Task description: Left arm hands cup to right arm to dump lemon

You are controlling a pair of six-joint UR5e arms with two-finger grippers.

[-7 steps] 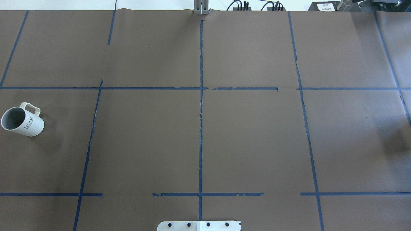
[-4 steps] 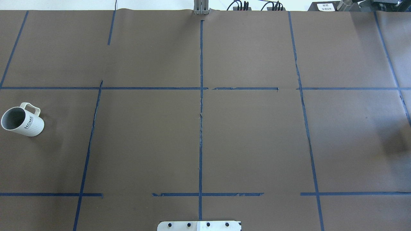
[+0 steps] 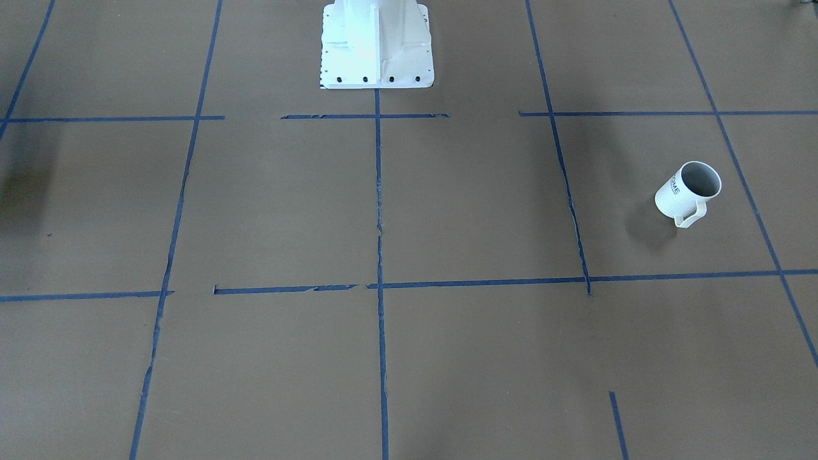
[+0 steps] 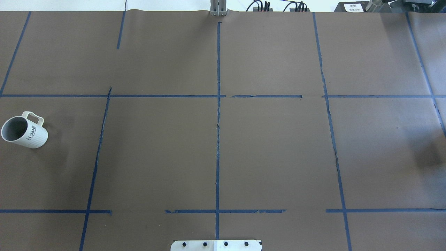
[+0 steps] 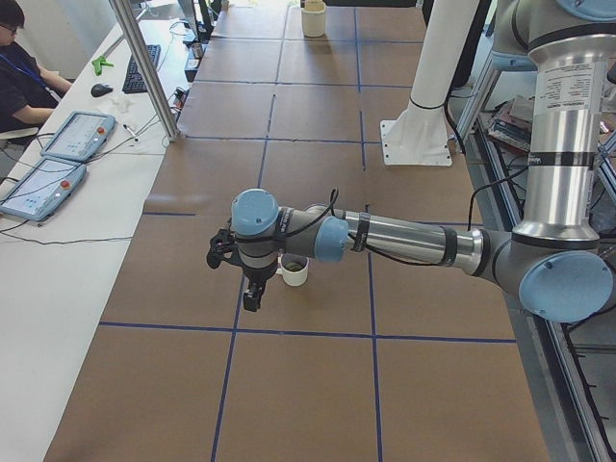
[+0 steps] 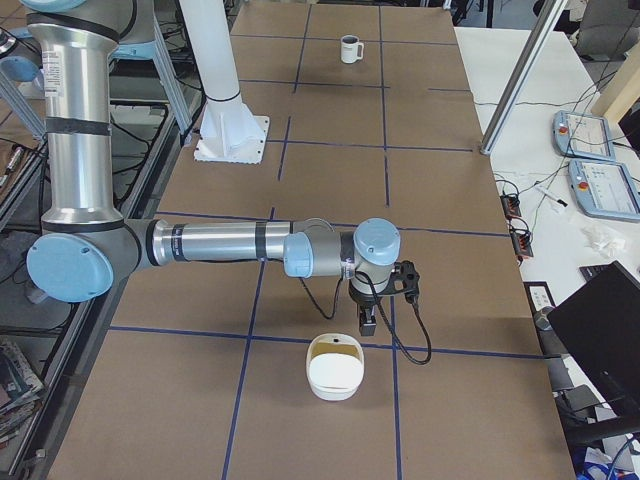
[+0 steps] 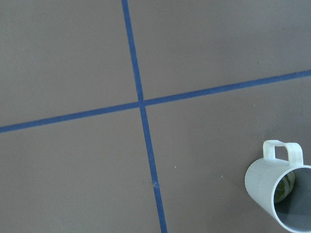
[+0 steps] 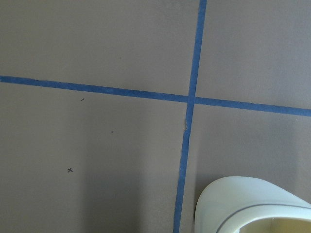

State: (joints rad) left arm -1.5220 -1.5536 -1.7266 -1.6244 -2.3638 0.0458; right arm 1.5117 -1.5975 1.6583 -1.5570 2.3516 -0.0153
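Brown table | cup upright, lemon inside | L gripper nearby

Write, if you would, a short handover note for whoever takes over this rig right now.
Left end effector: hangs beside the HOME mug; open or shut cannot be told.
Right end effector: near the cream bowl; likewise unclear.
HOME mug: upright on the table, free of both arms, lemon inside.
Done: nothing yet.
Left: grasp the mug, hand it over, dump the lemon.
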